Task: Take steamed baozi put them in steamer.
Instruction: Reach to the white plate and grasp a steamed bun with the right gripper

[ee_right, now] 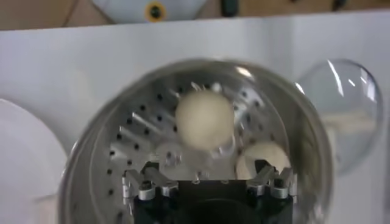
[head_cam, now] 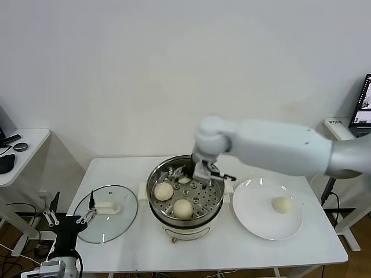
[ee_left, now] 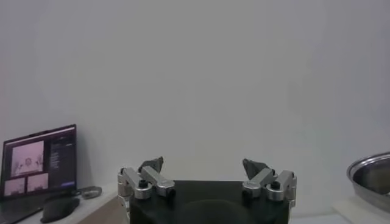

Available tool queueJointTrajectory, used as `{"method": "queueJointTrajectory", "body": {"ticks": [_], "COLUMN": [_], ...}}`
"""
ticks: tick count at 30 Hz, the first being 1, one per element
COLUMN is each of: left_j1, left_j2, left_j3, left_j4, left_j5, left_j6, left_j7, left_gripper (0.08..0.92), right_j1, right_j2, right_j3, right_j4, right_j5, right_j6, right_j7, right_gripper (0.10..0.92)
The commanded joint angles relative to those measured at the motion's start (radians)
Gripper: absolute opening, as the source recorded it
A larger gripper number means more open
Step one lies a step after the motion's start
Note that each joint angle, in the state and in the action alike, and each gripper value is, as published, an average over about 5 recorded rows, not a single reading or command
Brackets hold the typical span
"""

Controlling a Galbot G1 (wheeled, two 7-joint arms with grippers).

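1. On the white worktop (head_cam: 145,243), the steamer (head_cam: 157,204) stands at centre, a shiny steel pot with a perforated tray on a cream-white base.
2. Inside the steamer, three steamed baozi are visible in the head view: one on the robot's left side (head_cam: 163,190), one at the near side (head_cam: 182,208), and a third partly hidden under the right gripper (head_cam: 184,180).
3. The fourth baozi (head_cam: 282,204) lies on the white plate (head_cam: 255,217), just beside the steamer on the robot's right.
4. The right gripper (head_cam: 188,171) hangs inside the steamer's rim over the far part of the tray, its fingers spread wide and holding nothing.
5. The left gripper (head_cam: 69,209) is held well above the worktop's left edge, fingers wide and empty, on the same side as the glass lid (head_cam: 107,223) lying flat.
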Motion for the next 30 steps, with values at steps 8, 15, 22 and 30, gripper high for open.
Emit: {"method": "queueJointTrajectory", "body": {"ticks": [8, 15, 22, 30], "left_j1": [-0.022, -0.024, -0.005, 0.006], "left_j2": [0.028, 0.029, 0.029, 0.020], "left_j3": [0.025, 0.036, 0.021, 0.012], "left_j4": [0.026, 0.027, 0.016, 0.012], "left_j5": [-0.002, 0.006, 0.009, 0.017], "left_j6": [0.000, 0.004, 0.004, 0.004], "left_j7": [0.003, 0.006, 0.006, 0.006], "left_gripper": [0.823, 0.823, 0.823, 0.823], "right_j1": [-0.277, -0.691, -0.837, -0.843], "right_j2": [-0.635, -0.652, -0.560, -0.419], "right_j3": [0.289, 0.609, 0.733, 0.736], "right_j4": [0.011, -0.118, -0.267, -0.359], "right_j5": [0.013, -0.117, -0.223, -0.263], "right_j6": [-0.563, -0.469, -0.415, -0.390], "right_j7": [-0.086, -0.074, -0.046, -0.025], "right_gripper": [0.823, 0.823, 0.823, 0.823]}}
